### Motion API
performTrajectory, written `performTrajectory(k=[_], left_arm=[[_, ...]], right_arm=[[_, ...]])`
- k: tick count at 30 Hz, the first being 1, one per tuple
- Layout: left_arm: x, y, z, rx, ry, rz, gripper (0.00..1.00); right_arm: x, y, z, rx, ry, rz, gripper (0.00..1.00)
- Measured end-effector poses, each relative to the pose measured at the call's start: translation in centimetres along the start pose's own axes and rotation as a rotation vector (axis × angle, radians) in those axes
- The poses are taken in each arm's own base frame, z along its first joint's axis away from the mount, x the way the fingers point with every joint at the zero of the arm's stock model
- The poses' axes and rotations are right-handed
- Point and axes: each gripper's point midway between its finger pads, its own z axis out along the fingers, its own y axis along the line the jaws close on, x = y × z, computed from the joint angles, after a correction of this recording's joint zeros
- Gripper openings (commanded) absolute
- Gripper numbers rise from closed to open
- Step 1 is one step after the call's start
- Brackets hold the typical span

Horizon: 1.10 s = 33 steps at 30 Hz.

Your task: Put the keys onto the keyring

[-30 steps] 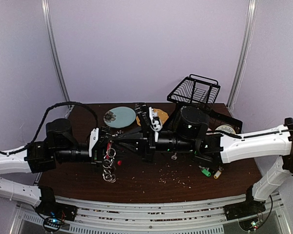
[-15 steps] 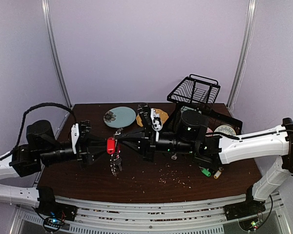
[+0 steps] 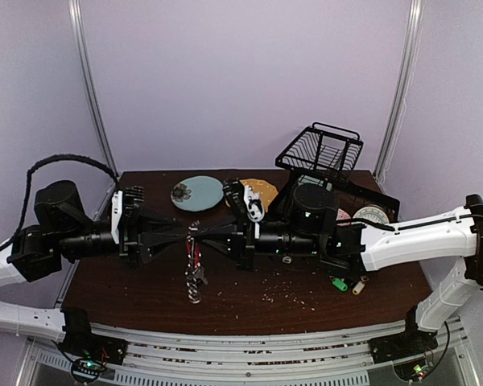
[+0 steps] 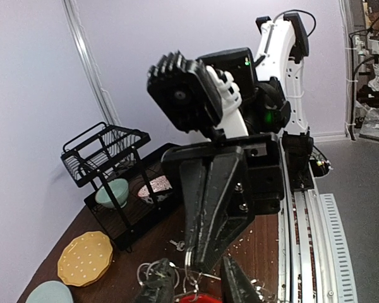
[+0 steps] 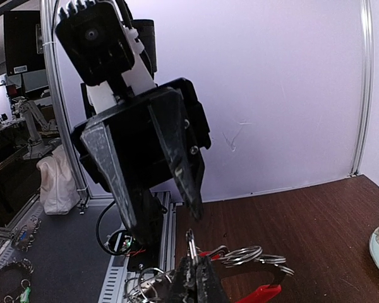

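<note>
Above brown table [image 3: 249,301] — 2 tools [image 3: 180,234] [image 3: 203,234] pinch keyring [image 3: 193,257].

Left gripper [image 3: 179,236] drawn back leftward over 1 s, now tip to tip with right gripper [image 3: 203,233]. Keyring [image 3: 195,261] already held up above the table, now hanging stretched between them. Red sleeve no longer facing up.

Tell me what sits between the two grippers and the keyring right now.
Nothing visible does. The left gripper and right gripper meet tip to tip at the keyring, which hangs from them above the table.
</note>
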Motion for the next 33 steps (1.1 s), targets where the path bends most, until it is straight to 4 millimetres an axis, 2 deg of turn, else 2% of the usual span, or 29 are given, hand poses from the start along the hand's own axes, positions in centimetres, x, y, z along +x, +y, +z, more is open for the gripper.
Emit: performTrajectory(k=[3, 6, 9, 14, 15, 18, 20, 24, 29, 31, 33], left_arm=[[1.2, -0.7, 1.0, 0.046, 0.036, -0.002, 0.23], [2.3, -0.8, 1.6, 0.056, 0.076, -0.003, 0.13], [2.4, -0.5, 1.7, 0.045, 0.085, 0.000, 0.00], [2.5, -0.4, 1.6, 0.036, 0.096, -0.002, 0.00], [2.6, -0.4, 1.6, 0.036, 0.098, -0.002, 0.00], [2.7, -0.2, 1.7, 0.025, 0.101, -0.023, 0.00], [3.4, 0.0, 2.1, 0.004, 0.106, -0.052, 0.00], [6.3, 0.8, 4.1, -0.040, 0.176, -0.140, 0.00], [11.8, 1.7, 7.7, -0.085, 0.382, -0.228, 0.00], [12.7, 2.8, 9.0, -0.124, 0.468, -0.236, 0.00], [12.5, 4.3, 10.5, -0.163, 0.539, -0.232, 0.00]], right_arm=[[0.0, 0.0, 0.0, 0.000, 0.000, -0.002, 0.00], [0.2, 0.1, 0.0, -0.005, 0.008, -0.009, 0.00], [0.5, 0.3, 0.0, -0.017, 0.019, -0.016, 0.00], [0.6, 0.3, 0.0, -0.023, 0.026, -0.041, 0.00], [0.7, 0.3, -0.1, -0.023, 0.029, -0.044, 0.03], [0.8, 0.2, -0.2, -0.010, 0.045, -0.054, 0.24], [1.1, -0.5, -0.7, 0.024, 0.074, -0.055, 0.33], [1.6, -2.2, -2.7, 0.129, 0.139, -0.053, 0.47], [2.6, -5.7, -7.2, 0.326, 0.215, -0.024, 0.54], [3.0, -6.8, -9.3, 0.410, 0.233, -0.017, 0.55], [3.3, -7.5, -10.9, 0.470, 0.242, -0.016, 0.55]])
